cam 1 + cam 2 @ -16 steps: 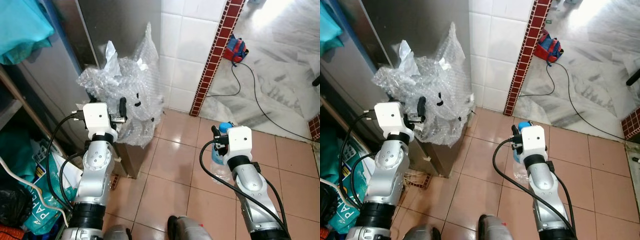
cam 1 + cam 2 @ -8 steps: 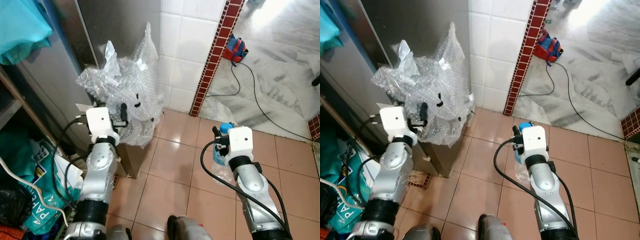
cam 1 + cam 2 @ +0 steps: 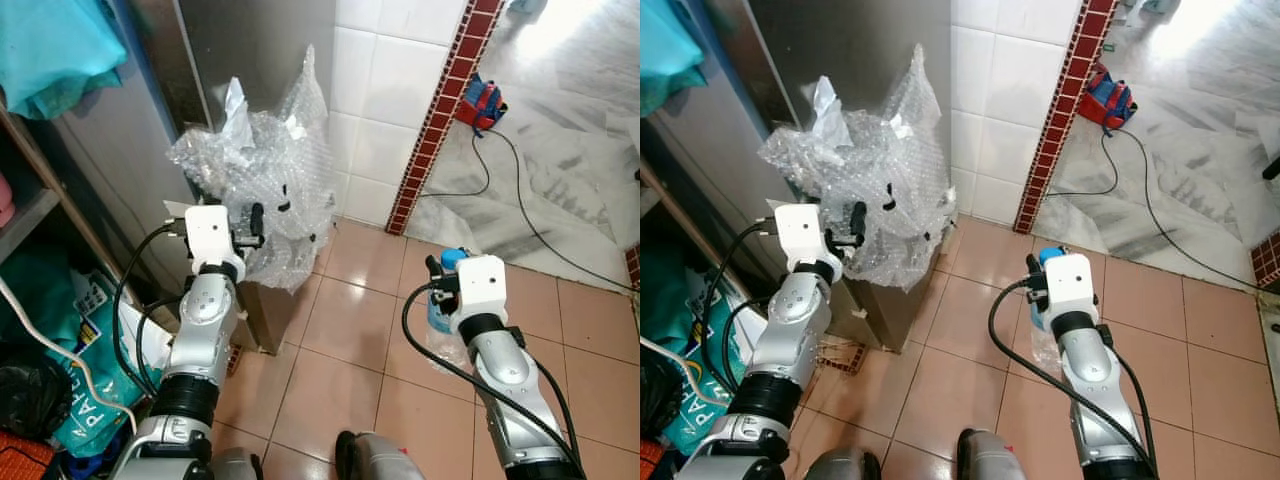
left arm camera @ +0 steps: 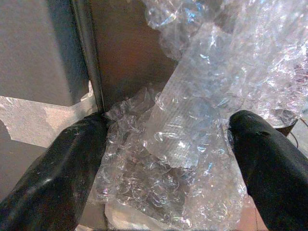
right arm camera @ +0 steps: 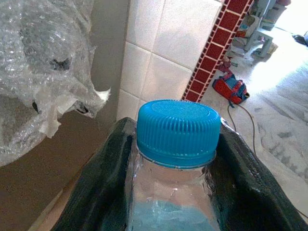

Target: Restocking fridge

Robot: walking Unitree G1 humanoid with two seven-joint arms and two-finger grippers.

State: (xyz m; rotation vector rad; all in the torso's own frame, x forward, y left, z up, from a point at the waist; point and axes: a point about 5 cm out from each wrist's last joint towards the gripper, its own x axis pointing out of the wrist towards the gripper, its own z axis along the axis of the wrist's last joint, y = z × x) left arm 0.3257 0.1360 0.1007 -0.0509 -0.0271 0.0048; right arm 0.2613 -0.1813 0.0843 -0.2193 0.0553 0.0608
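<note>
Fridge [image 3: 250, 45]: tall steel-grey cabinet at upper left of the head views, its side panel facing the tiled corner; door edge seam seen close in the left wrist view.
Tiled wall [image 3: 385, 90]: white squares right of the fridge, ending in a slanted strip of dark red small tiles [image 3: 440, 110].
Floor [image 3: 340, 330]: glossy pink-brown tiles under the robot; pale marble floor [image 3: 560, 190] beyond the red strip, crossed by a black cable [image 3: 520, 200].
Bubble wrap [image 3: 265, 190]: large crumpled clear sheet bunched against the lower fridge, which looks brown near the floor.
Left gripper [image 4: 163, 159]: raised in front of the bubble wrap, its two black fingers [image 4: 57, 178] spread wide apart, one touching the fridge seam, the other on the far side of the wrap; nothing clamped between them.
Right gripper [image 5: 175, 159]: held low over the pink floor, well apart from the fridge, fingers closed against both sides of the bottle's neck.
Water bottle [image 5: 175, 192]: clear plastic, upright in the right gripper, blue label band lower down.
Blue cap [image 5: 178, 132]: ribbed, screwed on, standing above the fingertips.
Red-and-blue bag [image 3: 478, 102]: lying on the marble at the foot of the red strip, far from the robot.
Teal cloth [image 3: 50, 50]: hanging at the upper left corner, above green paper bags [image 3: 80, 400] on the floor.
</note>
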